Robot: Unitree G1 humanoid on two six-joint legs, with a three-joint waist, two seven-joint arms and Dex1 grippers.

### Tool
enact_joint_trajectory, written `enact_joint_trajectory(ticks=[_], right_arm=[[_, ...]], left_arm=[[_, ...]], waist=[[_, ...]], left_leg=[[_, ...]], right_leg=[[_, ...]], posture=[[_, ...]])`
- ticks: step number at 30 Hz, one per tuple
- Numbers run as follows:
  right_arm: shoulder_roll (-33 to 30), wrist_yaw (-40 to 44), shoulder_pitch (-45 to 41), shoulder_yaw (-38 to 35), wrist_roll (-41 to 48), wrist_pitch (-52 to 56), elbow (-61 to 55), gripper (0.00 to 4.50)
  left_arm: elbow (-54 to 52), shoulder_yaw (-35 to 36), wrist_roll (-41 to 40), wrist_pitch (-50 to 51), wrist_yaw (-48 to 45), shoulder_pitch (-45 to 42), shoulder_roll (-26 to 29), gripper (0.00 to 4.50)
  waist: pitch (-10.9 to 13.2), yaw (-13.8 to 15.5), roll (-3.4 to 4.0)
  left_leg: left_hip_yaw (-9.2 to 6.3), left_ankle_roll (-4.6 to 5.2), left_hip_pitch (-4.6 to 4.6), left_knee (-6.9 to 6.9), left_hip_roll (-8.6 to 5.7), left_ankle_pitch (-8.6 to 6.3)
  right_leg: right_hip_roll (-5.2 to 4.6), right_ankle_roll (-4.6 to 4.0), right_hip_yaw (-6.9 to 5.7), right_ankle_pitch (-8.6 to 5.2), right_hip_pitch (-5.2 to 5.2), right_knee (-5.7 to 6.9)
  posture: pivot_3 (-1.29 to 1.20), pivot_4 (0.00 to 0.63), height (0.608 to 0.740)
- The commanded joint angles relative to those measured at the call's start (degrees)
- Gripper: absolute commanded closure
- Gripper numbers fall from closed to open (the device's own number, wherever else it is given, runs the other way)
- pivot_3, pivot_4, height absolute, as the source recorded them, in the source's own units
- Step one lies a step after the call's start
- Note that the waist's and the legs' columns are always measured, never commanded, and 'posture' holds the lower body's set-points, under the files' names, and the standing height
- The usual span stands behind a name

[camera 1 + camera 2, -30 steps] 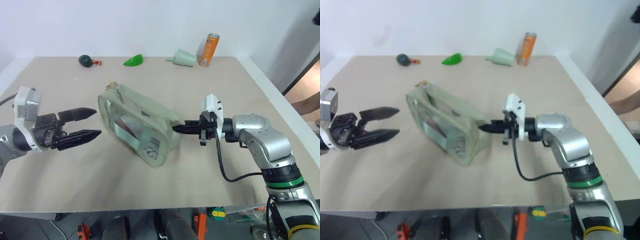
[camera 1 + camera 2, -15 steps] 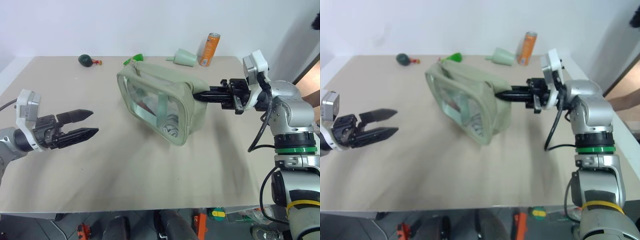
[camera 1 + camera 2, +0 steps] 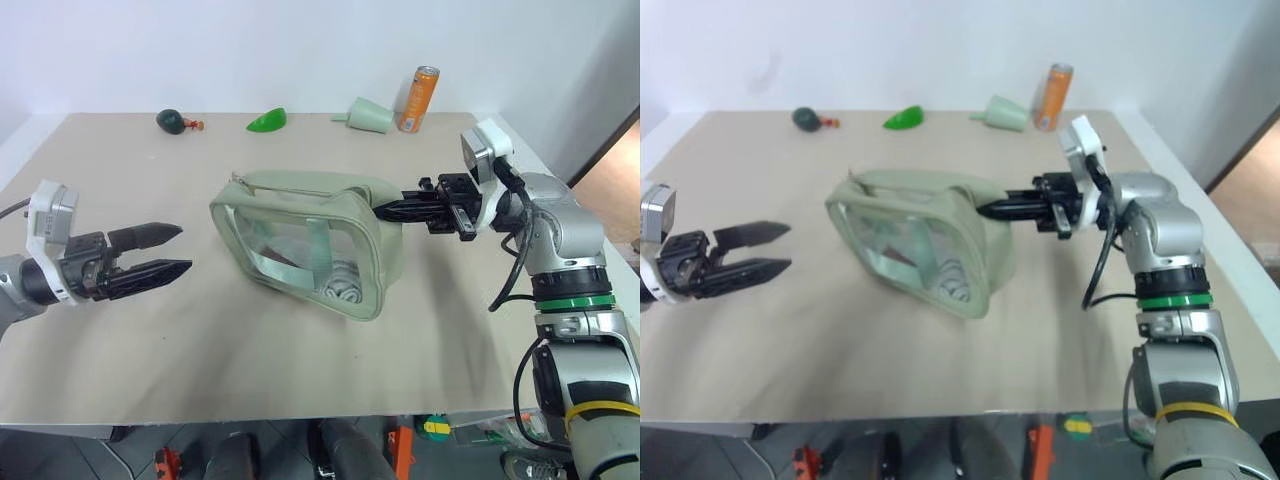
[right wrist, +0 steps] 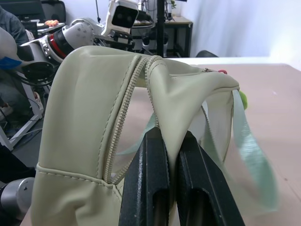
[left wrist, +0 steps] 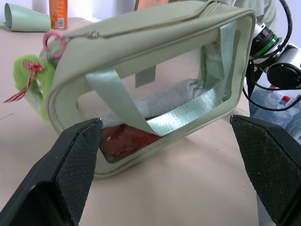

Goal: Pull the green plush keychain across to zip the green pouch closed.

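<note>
Jaws on the left gripper (image 3: 172, 252) are spread wide with nothing between them, over at the left edge of the head frame, pointed toward the pale sage-green soft rectangular pouch with the clear plastic window (image 3: 310, 250) but kept well apart from it. Over on the right gripper (image 3: 392, 209), the two black fingers (image 4: 155, 183) are pinched tight on a fold of the pouch's fabric at its right end, right beside the zipper track, so the bag is held up on its edge at the middle of the beige table (image 3: 250, 360). In the left wrist view, the small fuzzy lime-green keychain with red-pink threads (image 5: 32, 77) can be seen dangling off a pink ring at the pouch's far corner, upper left of that frame. Along the table's far edge an orange drink can (image 3: 419, 99), a pale green cone-shaped cup (image 3: 368, 116), a glossy bright green leaf-shaped piece (image 3: 267, 122) and a dark green round thing with a red tip (image 3: 174, 122) are lined up.
</note>
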Motion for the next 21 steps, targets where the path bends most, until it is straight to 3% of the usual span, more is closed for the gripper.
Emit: enact_joint_trajectory(ticks=[1, 4, 12, 16, 21], right_arm=[[1.3, 3.9, -4.9, -0.6, 2.4, -1.6, -0.6, 4.47], [2.5, 3.9, -7.6, -1.5, 4.2, -1.5, 0.0, 4.47], [0.3, 3.9, -6.0, 6.3, 5.6, -3.4, -1.4, 4.47], [-2.3, 3.9, -3.0, 15.5, -3.5, -14.7, 2.1, 4.47], [-1.0, 3.4, -6.5, 15.7, -15.6, -29.7, 13.2, 4.47]], left_arm=[[0.6, -0.1, -0.2, 0.6, -1.1, -2.2, 1.7, 0.0], [0.5, -0.4, -0.1, 1.2, -1.3, -2.6, 1.7, 0.0], [0.3, 0.2, -0.3, 1.6, -1.4, -2.2, 2.1, 0.0], [0.3, 0.5, -0.5, 1.9, -1.5, -1.9, 2.2, 0.0], [0.2, 0.0, -0.5, 2.2, -1.4, -2.4, 2.0, 0.0]], waist=[[0.0, -0.1, 0.02], [0.0, -0.1, 0.04], [0.0, 0.1, 0.03], [0.0, 0.1, 0.03], [0.0, -0.1, 0.01]], left_leg=[[0.01, 0.0, -0.01, 0.0, 0.0, 0.0], [0.04, 0.0, -0.01, 0.0, 0.0, 0.0], [-0.02, -0.01, -0.07, -0.02, -0.01, -0.01], [0.0, -0.01, -0.07, 0.0, -0.02, -0.01], [-0.07, -0.01, -0.05, 0.01, -0.02, -0.01]], right_leg=[[0.0, 0.0, 0.0, 0.0, -0.01, 0.0], [0.01, 0.0, 0.05, 0.01, -0.04, 0.0], [-0.05, -0.06, -0.05, -0.04, -0.03, 0.0], [-0.06, -0.05, -0.03, -0.04, -0.03, 0.0], [-0.05, -0.05, -0.09, -0.04, 0.01, 0.0]], posture=[[0.0, 0.15, 0.74], [0.0, 0.15, 0.74], [0.0, 0.15, 0.74], [0.0, 0.15, 0.74], [0.0, 0.15, 0.74]])
